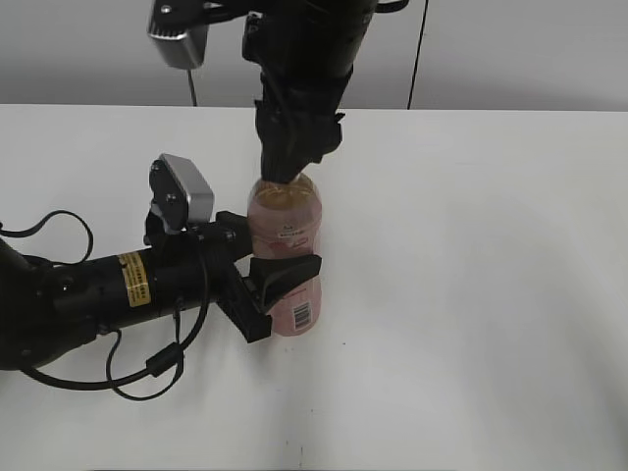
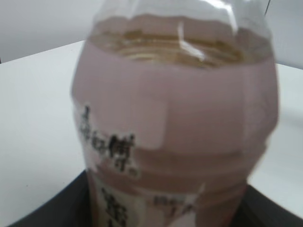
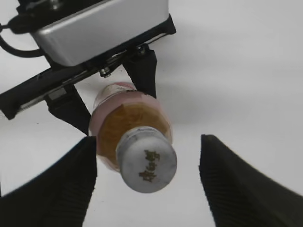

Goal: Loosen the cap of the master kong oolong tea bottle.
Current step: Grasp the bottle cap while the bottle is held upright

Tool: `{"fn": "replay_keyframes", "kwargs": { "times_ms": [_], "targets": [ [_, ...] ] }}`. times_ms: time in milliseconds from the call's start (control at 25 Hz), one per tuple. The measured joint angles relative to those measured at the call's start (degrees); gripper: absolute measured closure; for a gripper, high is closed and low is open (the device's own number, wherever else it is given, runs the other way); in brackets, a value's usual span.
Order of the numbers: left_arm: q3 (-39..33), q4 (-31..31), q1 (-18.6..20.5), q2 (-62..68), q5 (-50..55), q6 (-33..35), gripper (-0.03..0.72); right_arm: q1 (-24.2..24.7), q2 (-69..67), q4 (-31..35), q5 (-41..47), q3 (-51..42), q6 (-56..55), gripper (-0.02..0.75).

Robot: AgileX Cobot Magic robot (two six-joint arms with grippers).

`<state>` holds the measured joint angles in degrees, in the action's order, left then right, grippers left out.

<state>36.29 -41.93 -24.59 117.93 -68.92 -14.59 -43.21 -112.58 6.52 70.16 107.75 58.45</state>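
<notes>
The master kong oolong tea bottle stands upright on the white table, amber tea inside, pink label with a barcode. It fills the left wrist view. My left gripper is shut on the bottle's middle from the left. My right gripper hangs straight above, open, its two black fingers on either side of the cap with a gap on each side. The cap is white with a dark-green mark on top. In the exterior view the right gripper hides the cap.
White table all round the bottle, grey wall behind. The left arm's cable loops over the table at the front left. The left wrist's silver camera housing shows at the top of the right wrist view.
</notes>
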Motion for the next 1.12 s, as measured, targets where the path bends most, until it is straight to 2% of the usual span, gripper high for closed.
{"fn": "replay_keyframes", "kwargs": {
  "times_ms": [120,240,440,600,760,1120],
  "targets": [
    [0.0,0.0,0.0,0.0,0.0,0.0,0.305,0.0,0.1,0.4,0.0,0.0,-6.0,0.2],
    [0.0,0.0,0.0,0.0,0.0,0.0,0.305,0.0,0.9,1.6,0.0,0.0,-17.1,0.185],
    [0.0,0.0,0.0,0.0,0.0,0.0,0.305,0.0,1.7,-0.4,0.0,0.7,-51.2,0.181],
    [0.0,0.0,0.0,0.0,0.0,0.0,0.305,0.0,1.7,-0.1,0.0,0.7,-69.0,0.181],
    [0.0,0.0,0.0,0.0,0.0,0.0,0.305,0.0,1.7,0.4,0.0,0.7,-73.6,0.181],
    [0.0,0.0,0.0,0.0,0.0,0.0,0.305,0.0,0.5,-0.2,0.0,0.7,-74.4,0.186]
  ]
}}
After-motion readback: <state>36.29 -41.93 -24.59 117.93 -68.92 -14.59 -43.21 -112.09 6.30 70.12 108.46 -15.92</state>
